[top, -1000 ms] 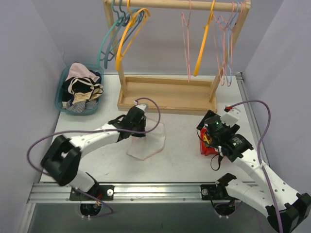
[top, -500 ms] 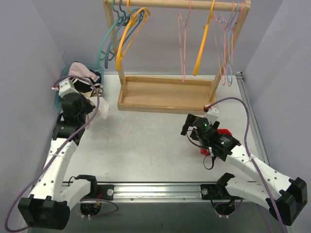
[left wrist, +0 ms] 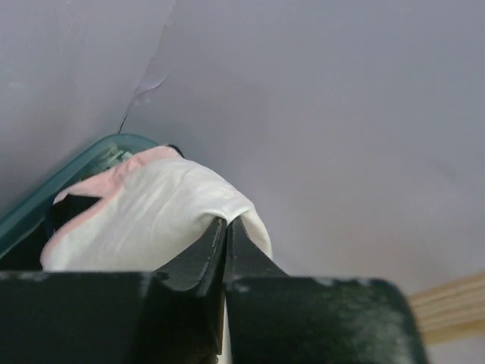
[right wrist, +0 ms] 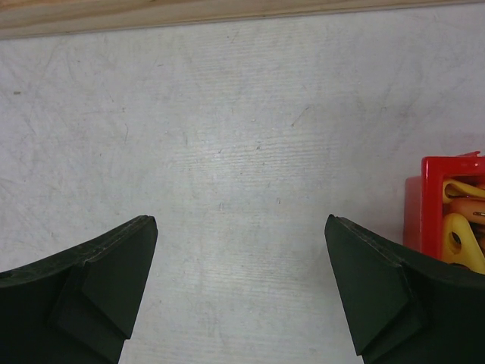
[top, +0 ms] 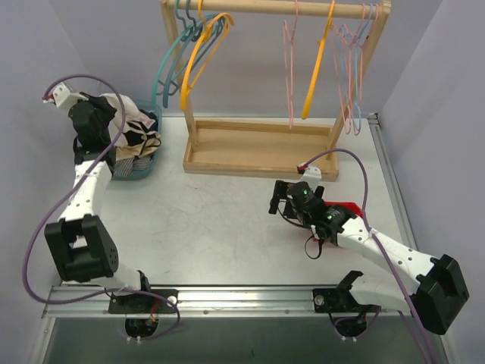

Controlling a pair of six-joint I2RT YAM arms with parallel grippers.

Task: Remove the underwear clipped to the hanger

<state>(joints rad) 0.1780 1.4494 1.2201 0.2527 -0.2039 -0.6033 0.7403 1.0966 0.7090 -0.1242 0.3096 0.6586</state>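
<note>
The left gripper [left wrist: 226, 227] is holding the pale pink-white underwear [left wrist: 151, 220] with its jaws pressed together on a fold of the cloth. This is happening at the far left corner of the scene, over the teal basket [left wrist: 72, 178]. The cloth is lying right at the fingertips and is spreading away from them toward the basket's rim. It is bunched, so I cannot give it a clear long axis. In my judgement the coming move is turning on this one relation: the piece is hanging above the basket and not above the table [right wrist: 242, 114], so parting the jaws should let it fall onto the heap of dark and pale cloth inside. Whether the black piece is lying in that heap I cannot tell.

The left arm is reaching from its base at the near edge along the left wall, with the forearm rising and the wrist bending over the basket's left side.

The right gripper [right wrist: 239, 227] is standing wide and holding nothing, low over bare table in the middle right, well apart from the basket. A red box [right wrist: 424, 205] of clips is sitting just to its right. The hangers [top: 193, 68] on the wooden rack [top: 258, 148] are hanging bare.
</note>
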